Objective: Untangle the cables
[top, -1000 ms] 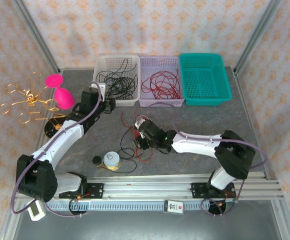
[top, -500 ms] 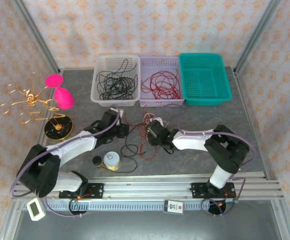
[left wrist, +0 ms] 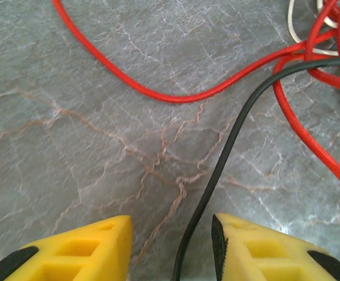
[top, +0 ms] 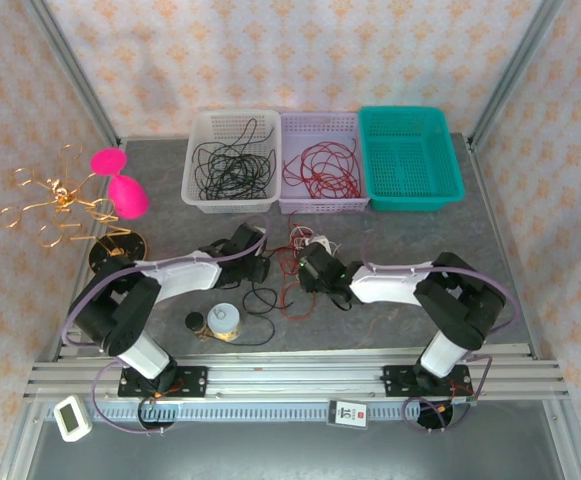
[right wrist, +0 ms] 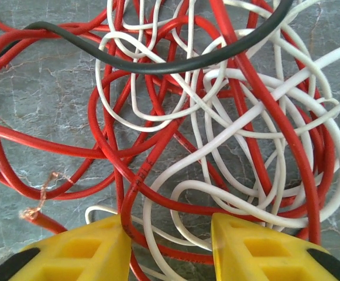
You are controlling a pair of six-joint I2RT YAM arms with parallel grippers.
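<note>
Here one tangle of cables (right wrist: 216, 117), red, white and black, lies mid-desk (top: 490, 250). Both pairs of fingers stand apart, gripping nothing. The left fingers (left wrist: 88, 246) flank one black strand (left wrist: 216, 170); the right fingers (right wrist: 257, 246) straddle perhaps three red and white strands.

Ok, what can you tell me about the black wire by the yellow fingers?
The black wire is thin, smooth and plastic-looking. It lies flat on the grey marbled table, running up from between the left gripper's open yellow fingers without touching them, then bends right and crosses a red wire.
</note>
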